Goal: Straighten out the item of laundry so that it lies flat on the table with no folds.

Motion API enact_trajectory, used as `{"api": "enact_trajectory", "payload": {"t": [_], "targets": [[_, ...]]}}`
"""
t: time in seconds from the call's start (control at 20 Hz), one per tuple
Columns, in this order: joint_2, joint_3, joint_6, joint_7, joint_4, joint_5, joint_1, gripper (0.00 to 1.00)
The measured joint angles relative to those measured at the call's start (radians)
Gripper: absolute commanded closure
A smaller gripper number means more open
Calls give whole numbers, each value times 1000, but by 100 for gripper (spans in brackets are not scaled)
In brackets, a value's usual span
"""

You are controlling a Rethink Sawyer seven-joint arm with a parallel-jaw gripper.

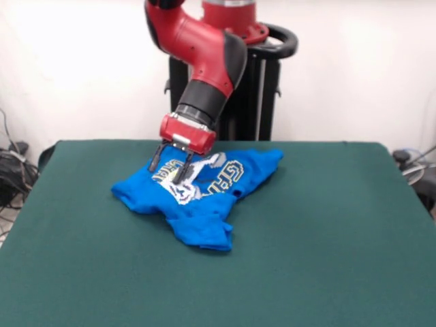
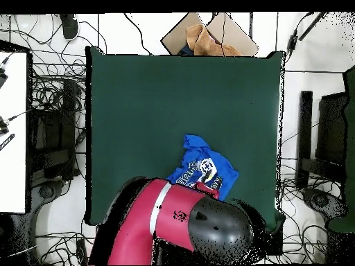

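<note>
Blue T-shirt (image 1: 204, 197) lies crumpled on the green table (image 1: 327, 225), toward the far side, left of centre in the front view. White print and lettering partly visible; lower part bunched into a folded lump nearest the camera. Gripper (image 1: 170, 163) is down at the shirt's far-left edge, 2 fingers spread apart, tips at the cloth, nothing visibly pinched. Overhead, arm (image 2: 173, 222) covers part of the shirt.

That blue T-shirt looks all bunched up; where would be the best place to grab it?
Probably the folded-under clump of the T-shirt at its near edge, approached from above: it is doubled over, so pulling it outward across the table should unfold it.
</note>
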Motion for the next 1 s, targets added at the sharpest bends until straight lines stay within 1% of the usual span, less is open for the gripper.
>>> {"api": "enact_trajectory", "payload": {"t": [0.2,0.5,0.8,1.0], "targets": [[2,0,-35,0,-1,18,-8,0],[30,0,-43,0,-9,42,-24,0],[57,0,-43,0,-18,42,-40,0],[52,0,-43,0,-18,38,-44,0]]}}
